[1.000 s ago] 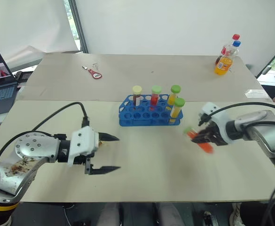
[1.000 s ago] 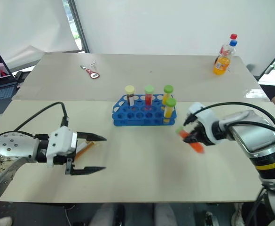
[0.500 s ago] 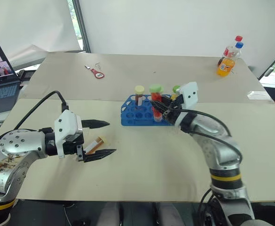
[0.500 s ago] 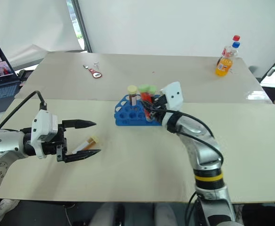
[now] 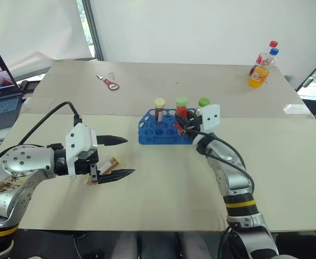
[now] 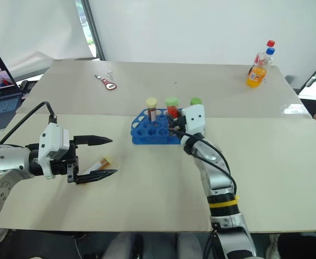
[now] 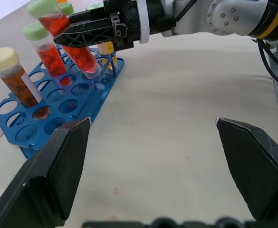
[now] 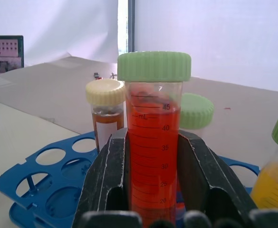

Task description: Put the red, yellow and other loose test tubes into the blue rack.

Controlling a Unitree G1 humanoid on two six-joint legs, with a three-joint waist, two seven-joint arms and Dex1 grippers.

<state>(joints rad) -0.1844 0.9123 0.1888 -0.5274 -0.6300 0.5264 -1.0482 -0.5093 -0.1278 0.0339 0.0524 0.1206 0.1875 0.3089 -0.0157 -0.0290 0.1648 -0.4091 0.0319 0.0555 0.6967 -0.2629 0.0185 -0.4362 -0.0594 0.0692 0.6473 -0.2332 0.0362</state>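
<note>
The right pincer (image 8: 153, 190) is clamped on a red tube (image 8: 153, 156) with a green cap, holding it tilted over the near side of the blue rack (image 5: 160, 133), its base just above an empty hole. The insertion step is in hand; next, I judge, it needs righting and lowering into that hole. The left pincer (image 5: 117, 157) hangs wide open and empty, well left of the rack, high above a loose yellow-capped tube (image 5: 110, 163) lying on the surface (image 5: 163, 189).

Right claw (image 6: 174, 122) over blue rack (image 6: 147, 133); left claw (image 6: 106, 157) spread.
</note>
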